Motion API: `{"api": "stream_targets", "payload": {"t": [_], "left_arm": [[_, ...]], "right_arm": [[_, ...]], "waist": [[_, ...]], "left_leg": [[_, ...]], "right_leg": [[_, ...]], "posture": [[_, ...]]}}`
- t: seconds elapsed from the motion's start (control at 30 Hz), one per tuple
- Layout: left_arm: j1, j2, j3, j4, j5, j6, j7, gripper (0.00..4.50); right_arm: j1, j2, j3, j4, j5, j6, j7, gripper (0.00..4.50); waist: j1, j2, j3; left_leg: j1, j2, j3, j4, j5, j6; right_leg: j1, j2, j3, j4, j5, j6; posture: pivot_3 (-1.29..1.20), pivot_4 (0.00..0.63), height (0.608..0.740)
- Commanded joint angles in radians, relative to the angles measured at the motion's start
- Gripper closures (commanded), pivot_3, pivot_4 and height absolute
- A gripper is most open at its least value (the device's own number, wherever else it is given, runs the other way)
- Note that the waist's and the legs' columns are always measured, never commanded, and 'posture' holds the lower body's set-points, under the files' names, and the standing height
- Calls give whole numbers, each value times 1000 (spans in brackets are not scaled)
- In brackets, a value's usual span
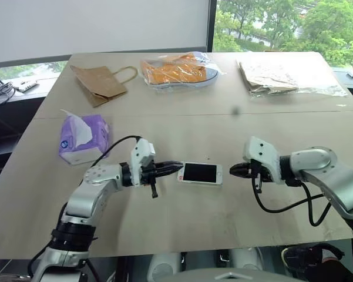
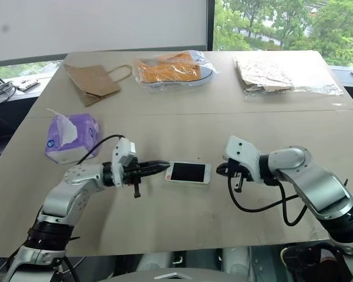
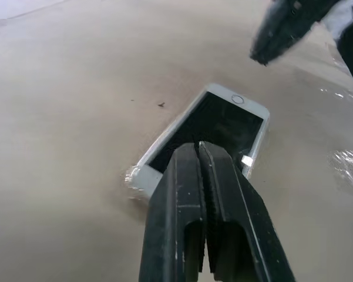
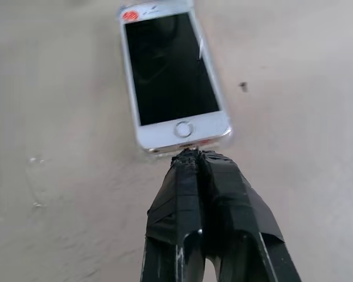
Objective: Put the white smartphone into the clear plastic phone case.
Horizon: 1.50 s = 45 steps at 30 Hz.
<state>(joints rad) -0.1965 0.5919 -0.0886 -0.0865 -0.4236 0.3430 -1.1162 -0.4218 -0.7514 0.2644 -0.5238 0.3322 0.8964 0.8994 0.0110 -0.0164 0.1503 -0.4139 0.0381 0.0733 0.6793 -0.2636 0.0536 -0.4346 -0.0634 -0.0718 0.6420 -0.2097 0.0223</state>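
Observation:
The white smartphone (image 1: 199,173) lies flat, black screen up, on the tan table (image 1: 182,223) between my two grippers. A thin glossy transparent rim, the clear plastic phone case (image 3: 132,178), hugs the phone's edges, so the phone appears seated in it. My left gripper (image 1: 177,166) is shut, its tips just over the phone's left end and holding nothing. From the right, my right gripper (image 1: 232,171) points at the home-button end, also shut and empty. In the right wrist view its fingertips (image 4: 191,155) hover at that end's edge.
A purple tissue pack (image 1: 82,138) sits left of my left arm. Along the far edge lie a brown paper bag (image 1: 100,82), a clear bag with an orange item (image 1: 176,70) and a clear bag of brown items (image 1: 270,76).

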Motion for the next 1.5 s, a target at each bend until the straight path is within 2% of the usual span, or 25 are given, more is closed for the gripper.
{"api": "stream_targets", "payload": {"t": [0.03,0.47,0.77,1.0,1.13,1.5], "left_arm": [[-27,-8,-27,11,28,-24,-7,4402],[-22,-20,-67,27,89,-57,1,4402],[-16,-24,-70,42,102,-71,23,4402],[-18,-21,-87,68,138,-68,45,4402],[-15,-20,-88,65,141,-63,50,4402],[7,-13,-86,32,142,-49,64,4402]], "right_arm": [[-27,40,1,6,1,-4,-39,4500],[-68,156,88,125,-39,-35,-85,4500],[-82,101,230,221,-117,-21,-29,4500],[-115,120,275,301,-126,12,-2,4500],[-115,142,299,350,-132,15,3,4500],[-85,181,323,412,-162,25,1,4500]], "waist": [[2,0,0],[2,0,0],[2,0,-1],[2,0,-4],[1,0,-4],[-3,1,-19]], "left_leg": [[0,0,0,0,0,0],[0,0,0,1,0,0],[0,0,0,2,0,0],[5,0,0,3,0,0],[17,1,0,1,-1,0],[19,1,-1,0,-1,0]], "right_leg": [[0,0,0,0,0,0],[0,0,0,0,0,0],[1,0,0,1,0,0],[6,0,0,1,-2,-3],[17,-2,0,0,-4,-1],[17,-8,0,0,-4,-2]], "posture": [[0,150,740],[0,150,740],[0,150,740],[0,150,740],[0,150,740],[0,150,740]]}}
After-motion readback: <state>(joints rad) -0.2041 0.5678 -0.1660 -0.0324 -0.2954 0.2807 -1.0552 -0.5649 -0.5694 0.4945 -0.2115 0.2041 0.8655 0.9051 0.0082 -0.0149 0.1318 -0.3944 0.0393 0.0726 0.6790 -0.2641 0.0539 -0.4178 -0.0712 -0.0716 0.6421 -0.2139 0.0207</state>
